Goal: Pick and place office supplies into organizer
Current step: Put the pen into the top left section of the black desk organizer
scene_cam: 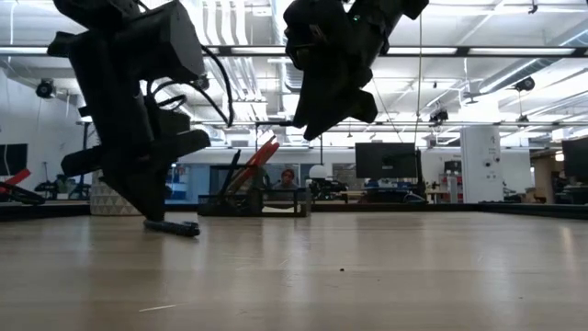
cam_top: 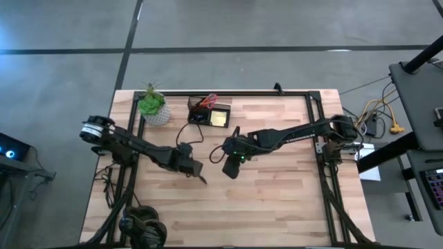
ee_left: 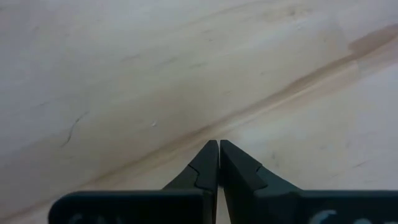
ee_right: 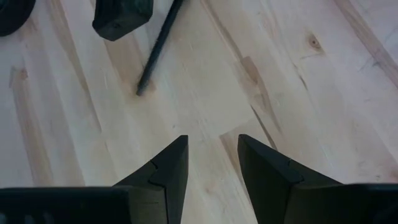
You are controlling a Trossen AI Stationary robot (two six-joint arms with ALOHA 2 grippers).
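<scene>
Left gripper (cam_top: 201,179) sits low over the middle of the wooden table (cam_top: 277,207), its two dark fingers (ee_left: 208,168) pressed together with nothing between them; its own camera sees only bare boards past the tips. From table height, a black pen (scene_cam: 172,226) lies flat on the wood right under that gripper, which reaches down to it. From above, the pen's tip pokes out just beyond the gripper. Right gripper (cam_top: 230,168) hangs nearby, a little toward the right side of the table and raised clear of the surface, with its fingers (ee_right: 168,171) spread partway and empty; its camera looks down on the same pen (ee_right: 158,46) lying slantwise on the boards beside the other arm's dark end. At the far edge of the table stands the black organizer (cam_top: 210,114), with red-handled scissors (cam_top: 208,102) sticking up out of one compartment and a yellow sticky-note pad (cam_top: 220,118) in its right-hand part. A potted green plant (cam_top: 153,106) stands just to the organizer's left.
</scene>
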